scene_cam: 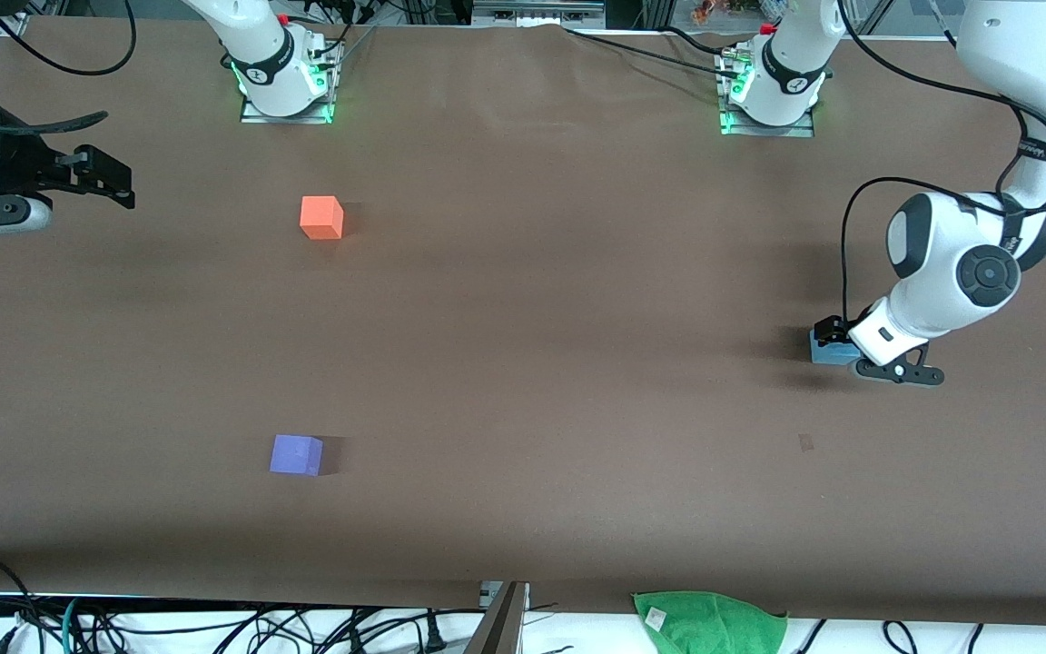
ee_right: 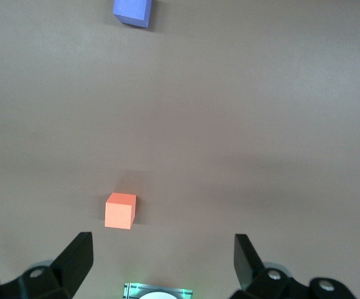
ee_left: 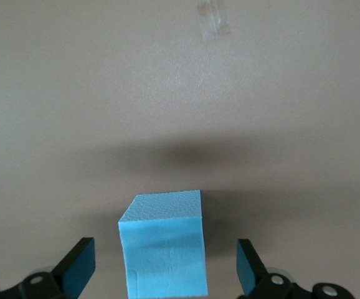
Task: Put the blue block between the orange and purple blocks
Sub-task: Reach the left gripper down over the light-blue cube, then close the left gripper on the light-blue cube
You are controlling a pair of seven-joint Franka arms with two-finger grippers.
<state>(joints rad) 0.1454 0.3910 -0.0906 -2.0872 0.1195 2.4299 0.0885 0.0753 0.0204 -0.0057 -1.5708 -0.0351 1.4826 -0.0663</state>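
Front view: left gripper [scene_cam: 836, 350] above blue block [scene_cam: 827, 349], jaws spread over it, ungrasped.
Orange block [scene_cam: 321, 217] and purple block [scene_cam: 296, 454] wait apart; right gripper [scene_cam: 92, 177] idle, jaws released.

We see a wide brown surface [scene_cam: 523, 363], matte and faintly creased, filling nearly the whole front view. At about five o'clock on its near edge lies a crumpled green cloth [scene_cam: 712, 623] with a small white tag, and at roughly four o'clock from the centre sits a small piece of clear tape [scene_cam: 806, 442], also visible in the left wrist view [ee_left: 213, 20]. Along the six o'clock border we find tangled black cables [scene_cam: 214, 627] on a white strip.
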